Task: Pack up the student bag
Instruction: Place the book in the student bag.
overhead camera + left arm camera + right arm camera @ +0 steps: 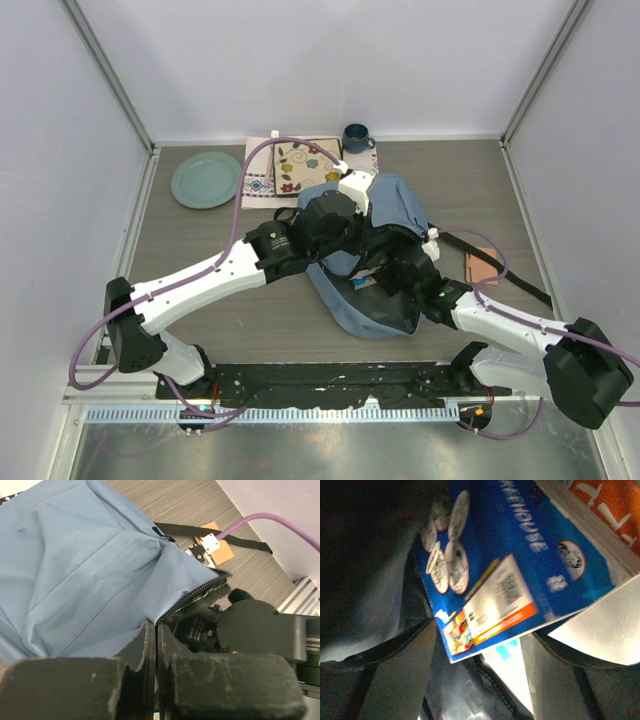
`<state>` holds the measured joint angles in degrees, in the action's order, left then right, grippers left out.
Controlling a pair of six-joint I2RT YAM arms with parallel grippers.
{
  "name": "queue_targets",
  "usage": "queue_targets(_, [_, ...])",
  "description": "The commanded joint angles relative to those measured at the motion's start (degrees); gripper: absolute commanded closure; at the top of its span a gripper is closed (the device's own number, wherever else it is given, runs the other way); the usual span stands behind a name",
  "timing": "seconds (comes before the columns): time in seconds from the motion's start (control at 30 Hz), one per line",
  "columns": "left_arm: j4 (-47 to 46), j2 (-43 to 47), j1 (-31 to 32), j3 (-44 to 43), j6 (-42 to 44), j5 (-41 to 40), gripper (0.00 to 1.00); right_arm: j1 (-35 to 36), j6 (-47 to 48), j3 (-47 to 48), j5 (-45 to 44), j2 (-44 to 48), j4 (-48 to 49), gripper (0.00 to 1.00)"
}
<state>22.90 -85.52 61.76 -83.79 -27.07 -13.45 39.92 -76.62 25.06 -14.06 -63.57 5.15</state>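
Note:
The light-blue student bag (395, 205) lies in the middle of the table with its zipped mouth lifted. My left gripper (352, 195) is shut on the fabric edge of the bag (75, 570) beside the zipper, as the left wrist view shows (156, 630). My right gripper (388, 272) reaches into the bag's mouth. In the right wrist view it (480, 680) is open in the dark interior. A blue book (520, 565) lies just ahead, its corner between the fingers (405, 675). An orange book (610, 505) lies behind it.
A green plate (205, 180) sits at the back left. An embroidered white mat (290, 168) and a dark blue mug (357, 138) are behind the bag. A small brown item (485, 266) and the bag's black strap (505, 272) lie to the right.

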Motion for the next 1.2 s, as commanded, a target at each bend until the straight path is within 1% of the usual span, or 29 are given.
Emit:
queue_targets(0.0, [-5.32, 1.4, 0.12, -0.15, -0.97, 0.27, 1.0, -0.11, 8.76, 2.8, 3.7, 7.11, -10.05, 0.2])
queue_targets(0.03, [-5.49, 1.58, 0.12, 0.03, -0.97, 0.18, 1.0, -0.11, 9.2, 2.98, 2.74, 8.62, -12.33, 0.15])
queue_targets(0.07, [-5.49, 1.49, 0.12, 0.29, -1.14, 0.09, 1.0, -0.19, 10.51, 3.59, 2.21, 10.73, -16.62, 0.15])
queue_targets(0.1, [-5.58, 1.58, 0.12, 0.47, -1.23, 0.09, 1.0, -0.11, 10.96, 3.68, 1.76, 14.23, -18.4, 0.15])
queue_targets(0.17, [-5.58, 1.49, 0.12, 0.99, -1.58, -0.26, 1.0, -0.11, 12.01, 4.03, 0.27, 18.03, -23.66, 0.14])
queue_targets(0.23, [-5.67, 1.4, 0.12, 1.34, -1.76, -0.43, 1.0, -0.11, 12.81, 4.29, -0.08, 22.5, -26.75, 0.14])
queue_targets(0.27, [-5.76, 1.4, 0.12, 1.52, -1.85, -0.43, 1.0, -0.11, 12.98, 4.82, 0.0, 23.57, -30.25, 0.14])
queue_targets(0.33, [-5.84, 1.32, 0.12, 1.78, -2.11, -0.43, 1.0, -0.11, 13.25, 5.26, -0.17, 27.25, -33.87, 0.14])
queue_targets(0.37, [-5.84, 1.14, 0.12, 1.96, -2.28, -0.26, 1.0, -0.19, 13.08, 5.87, -0.78, 28.49, -38.15, 0.14])
queue_targets(0.43, [-5.76, 0.88, 0.12, 2.22, -2.9, 0.18, 1.0, -0.11, 12.02, 6.75, -2.8, 30.86, -42.83, 0.14])
queue_targets(0.47, [-5.93, 0.79, 0.12, 2.49, -3.07, 0.53, 1.0, -0.11, 11.58, 7.89, -5.33, 33.83, -47.46, 0.14])
queue_targets(0.53, [-6.54, 0.44, 0.12, 3.1, -3.86, 1.23, 1.0, -0.11, 10.18, 9.12, -7.98, 37.19, -51.27, 0.14])
queue_targets(0.57, [-6.72, 0.26, 0.12, 3.37, -4.13, 1.41, 1.0, -0.11, 9.39, 10.7, -9.91, 40.07, -54.68, 0.14])
queue_targets(0.67, [-6.64, -1.4, 0.21, 3.72, -4.83, 3.78, 1.0, -0.19, 6.84, 14.12, -17.82, 44.14, -60.14, 0.14])
queue_targets(0.7, [-6.55, -2.02, 0.38, 3.81, -5.1, 5.09, 1.0, -0.11, 6.4, 15.01, -22.19, 45.71, -61.3, 0.14])
queue_targets(0.8, [-5.59, -5.0, 1.96, 3.9, -5.45, 6.42, 1.0, -0.11, 5.43, 18.7, -28.02, 46.52, -65.17, 0.14])
queue_targets(0.83, [-4.97, -6.14, 3.53, 3.63, -5.36, 6.33, 1.0, -0.11, 5.52, 19.58, -30.38, 46.43, -65.7, 0.14])
queue_targets(0.97, [-0.93, -10.63, 7.41, 3.89, -5.54, 6.51, 1.0, -0.11, 7.09, 22.92, -33.13, 45.47, -65.79, 0.14])
queue_targets(1.0, [0.82, -11.59, 8.54, 4.16, -5.71, 6.51, 0.96, -0.02, 7.62, 23.36, -33.39, 45.12, -65.7, 0.14])
queue_targets(1.03, [1.79, -11.52, 8.9, 4.42, -6.15, 6.34, 0.8, -0.11, 8.15, 23.72, -33.57, 44.68, -65.53, 0.14])
queue_targets(1.1, [2.5, -10.47, 9.61, 5.3, -6.86, 6.25, 0.43, -0.11, 9.29, 24.16, -33.57, 44.24, -65.35, 0.13])
queue_targets(1.17, [2.42, -7.13, 9.96, 6.44, -6.86, 5.46, 0.27, -0.11, 9.47, 23.64, -32.96, 43.8, -65.27, 0.13])
